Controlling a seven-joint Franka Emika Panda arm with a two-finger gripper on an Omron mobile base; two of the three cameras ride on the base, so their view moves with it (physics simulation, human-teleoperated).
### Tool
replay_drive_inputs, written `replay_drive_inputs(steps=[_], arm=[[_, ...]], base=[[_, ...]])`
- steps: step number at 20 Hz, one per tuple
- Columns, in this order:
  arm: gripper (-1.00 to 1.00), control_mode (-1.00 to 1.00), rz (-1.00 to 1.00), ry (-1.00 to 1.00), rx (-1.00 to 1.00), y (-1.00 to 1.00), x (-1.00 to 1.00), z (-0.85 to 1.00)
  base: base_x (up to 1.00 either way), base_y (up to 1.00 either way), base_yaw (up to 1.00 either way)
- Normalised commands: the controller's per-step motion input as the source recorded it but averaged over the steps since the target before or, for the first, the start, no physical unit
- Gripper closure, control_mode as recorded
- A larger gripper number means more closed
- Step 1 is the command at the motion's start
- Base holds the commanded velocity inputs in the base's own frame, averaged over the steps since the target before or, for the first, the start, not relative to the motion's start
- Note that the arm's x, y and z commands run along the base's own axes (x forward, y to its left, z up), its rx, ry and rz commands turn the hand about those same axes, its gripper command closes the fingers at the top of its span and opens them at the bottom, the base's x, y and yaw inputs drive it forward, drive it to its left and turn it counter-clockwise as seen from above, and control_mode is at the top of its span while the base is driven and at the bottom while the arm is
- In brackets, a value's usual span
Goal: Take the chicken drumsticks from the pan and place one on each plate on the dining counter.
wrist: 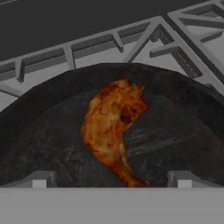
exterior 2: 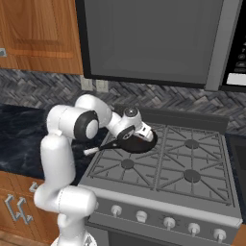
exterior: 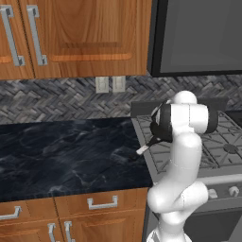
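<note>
At the left of the right base view runs the narrow black counter under the herringbone tiles; the arm reaches from there toward the stove. The pan sits on the rear left burner, handle pointing left toward that counter, and the gripper hangs just over its bowl.

In the hand view, one drumstick lies in the middle of the pan, thick end away from the camera, thin bone end toward the bottom edge between the two fingertips. The jaws stand wide apart, holding nothing, one tip on each side of the bone end. Only one drumstick is visible here; I cannot tell where the second lies.

The step in hand looks like the descent for a first grasp. It would go best if the hand moves forward a little so the tips straddle the meaty part rather than the tapering bone, which could slip out. Lower until the tips nearly meet the pan floor, then close gently and lift straight up, clear of the rim.
</note>
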Motion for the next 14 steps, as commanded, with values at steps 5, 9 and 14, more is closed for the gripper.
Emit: replay_drive_inputs(steps=[5, 9, 14], arm=[[-1.00, -1.00, 0.00, 0.00, 0.00, -0.12, 0.59, -0.23], [-1.00, -1.00, 0.00, 0.00, 0.00, 0.00, 0.52, -0.32], [1.00, -1.00, -0.04, 0.01, 0.00, 0.04, 0.33, -0.33]], base=[[0.00, 0.00, 0.00], [0.00, 0.00, 0.00], [0.00, 0.00, 0.00]])
